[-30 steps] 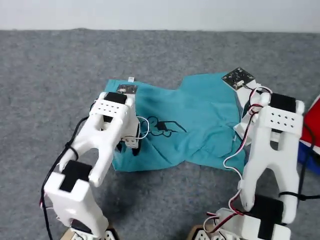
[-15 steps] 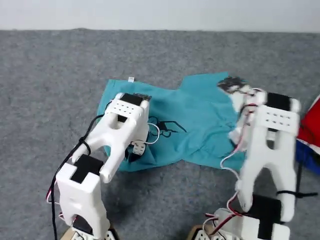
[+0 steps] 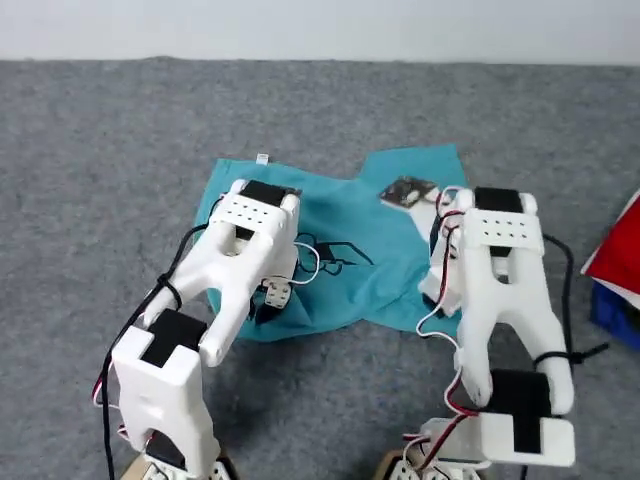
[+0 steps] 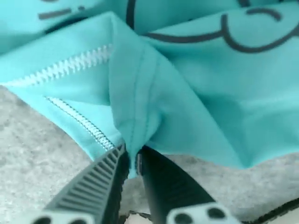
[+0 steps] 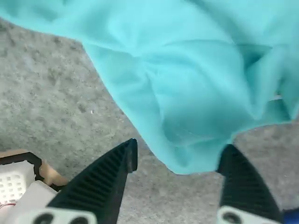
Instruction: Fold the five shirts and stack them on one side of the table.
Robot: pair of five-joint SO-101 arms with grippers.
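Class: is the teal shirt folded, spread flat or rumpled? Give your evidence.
Rumpled, not folded. The teal shirt lies creased on the grey table, one hem edge pinched in the left end effector.

swinging white right arm's black-fingered gripper [image 5: 180, 148] inward over crumpled teal cotton shirt [image 3: 350, 215] | drawing its right corner in | keeping left gripper [image 4: 131, 151] closed

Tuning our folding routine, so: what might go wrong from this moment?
The left gripper pinches only a narrow ridge of the teal shirt; a pull may slip it free. The right gripper stands open around a bunched edge, so closing might catch several layers or miss, skewing the fold.
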